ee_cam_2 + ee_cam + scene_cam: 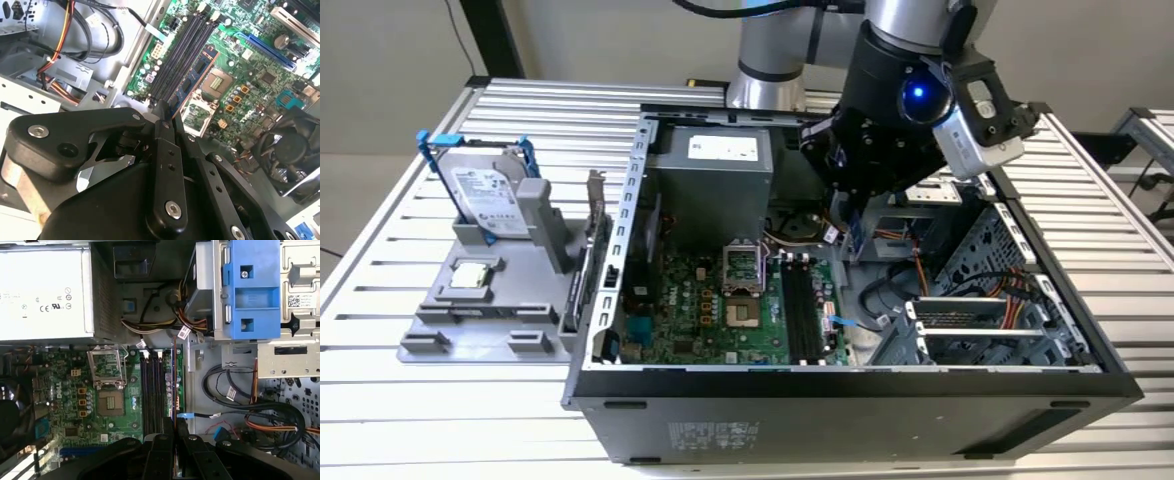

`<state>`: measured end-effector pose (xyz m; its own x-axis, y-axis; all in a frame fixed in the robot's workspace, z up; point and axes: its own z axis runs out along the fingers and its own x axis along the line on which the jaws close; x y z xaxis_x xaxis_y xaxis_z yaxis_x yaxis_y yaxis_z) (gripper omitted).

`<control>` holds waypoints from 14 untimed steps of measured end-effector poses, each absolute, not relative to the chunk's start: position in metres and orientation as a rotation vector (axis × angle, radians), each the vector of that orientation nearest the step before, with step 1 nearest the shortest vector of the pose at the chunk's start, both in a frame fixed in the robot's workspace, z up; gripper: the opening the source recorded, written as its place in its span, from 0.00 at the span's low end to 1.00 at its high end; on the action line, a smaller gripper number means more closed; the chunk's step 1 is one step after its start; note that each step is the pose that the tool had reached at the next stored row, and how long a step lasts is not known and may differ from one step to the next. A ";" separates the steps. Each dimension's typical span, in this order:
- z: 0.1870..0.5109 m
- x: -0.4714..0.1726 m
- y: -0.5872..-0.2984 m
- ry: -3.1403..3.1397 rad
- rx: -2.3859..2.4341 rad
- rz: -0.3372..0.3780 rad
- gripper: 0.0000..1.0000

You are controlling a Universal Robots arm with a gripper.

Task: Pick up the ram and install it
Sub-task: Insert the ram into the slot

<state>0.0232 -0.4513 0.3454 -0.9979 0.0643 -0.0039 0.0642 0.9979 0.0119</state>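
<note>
Ram (194,74) — one; in end effector (167,109)

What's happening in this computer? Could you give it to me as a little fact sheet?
Robot's hand: shut on the ram, inside the open computer case
Ram: held above the motherboard near the black memory slots, not yet in one
Slots: look empty
Outside the case: hard drive and processor chip on a grey stand, exterior view's left
</note>
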 end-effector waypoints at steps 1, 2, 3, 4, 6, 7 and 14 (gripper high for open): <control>0.344 0.023 -0.451 3.136 0.101 0.019 0.00; 0.343 0.023 -0.451 3.136 0.101 0.019 0.00; 0.342 0.023 -0.451 3.136 0.101 0.019 0.00; 0.340 0.023 -0.451 3.136 0.101 0.019 0.00; 0.336 0.023 -0.451 3.136 0.101 0.019 0.00; 0.334 0.023 -0.451 3.136 0.101 0.019 0.00; 0.322 0.023 -0.451 3.136 0.102 0.019 0.00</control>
<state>0.0233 -0.4513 0.3217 -0.9979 0.0648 -0.0038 0.0647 0.9978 0.0122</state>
